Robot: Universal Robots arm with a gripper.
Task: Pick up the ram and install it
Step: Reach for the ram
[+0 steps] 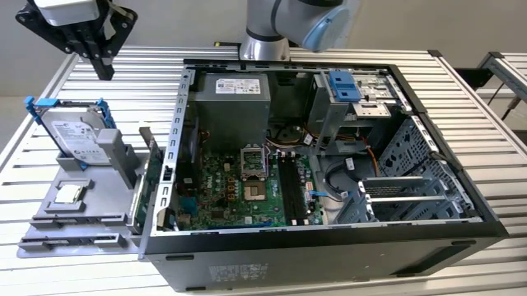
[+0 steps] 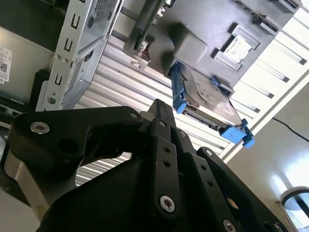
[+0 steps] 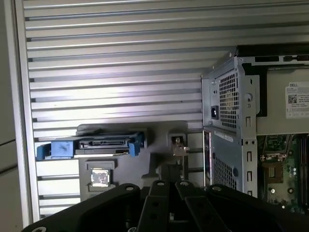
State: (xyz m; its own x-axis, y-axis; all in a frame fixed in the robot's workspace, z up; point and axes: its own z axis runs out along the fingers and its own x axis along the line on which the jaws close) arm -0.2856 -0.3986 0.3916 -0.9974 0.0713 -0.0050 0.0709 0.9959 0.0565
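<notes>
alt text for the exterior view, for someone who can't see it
A black robot gripper, shut and empty, hangs above a slatted metal table at the exterior view's upper left, near a grey tray holding a hard drive in a blue bracket. An open computer case lies beside the tray, its motherboard exposed.

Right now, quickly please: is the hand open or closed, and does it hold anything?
Hand: closed, holding nothing.
</notes>
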